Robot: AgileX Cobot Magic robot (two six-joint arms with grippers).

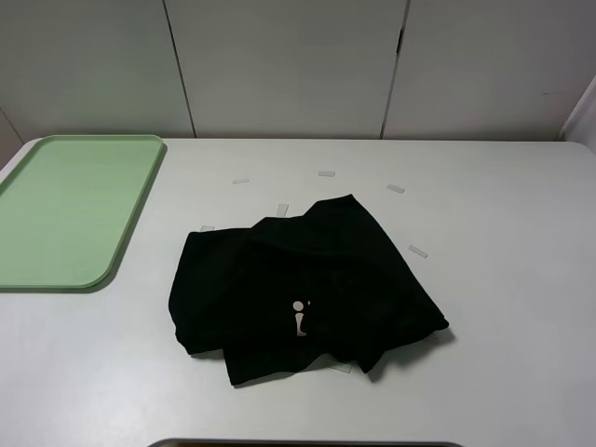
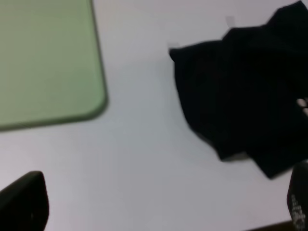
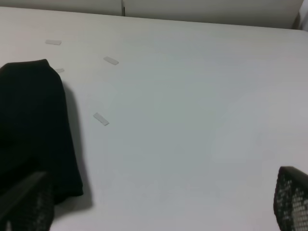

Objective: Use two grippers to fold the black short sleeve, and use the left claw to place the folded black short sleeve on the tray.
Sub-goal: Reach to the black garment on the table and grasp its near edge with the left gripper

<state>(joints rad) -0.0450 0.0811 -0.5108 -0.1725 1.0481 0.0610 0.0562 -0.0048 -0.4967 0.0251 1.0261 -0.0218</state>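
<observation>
black short sleeve (image 1: 307,293) is lying in a lumpy heap mid-frame, well apart from the pale green tray (image 1: 70,209) at upper left, left claw (image 2: 161,204) and right gripper (image 3: 158,199) are hanging spread wide, gripping nothing, so I'm reading fold and tray drop as both pending.
</observation>
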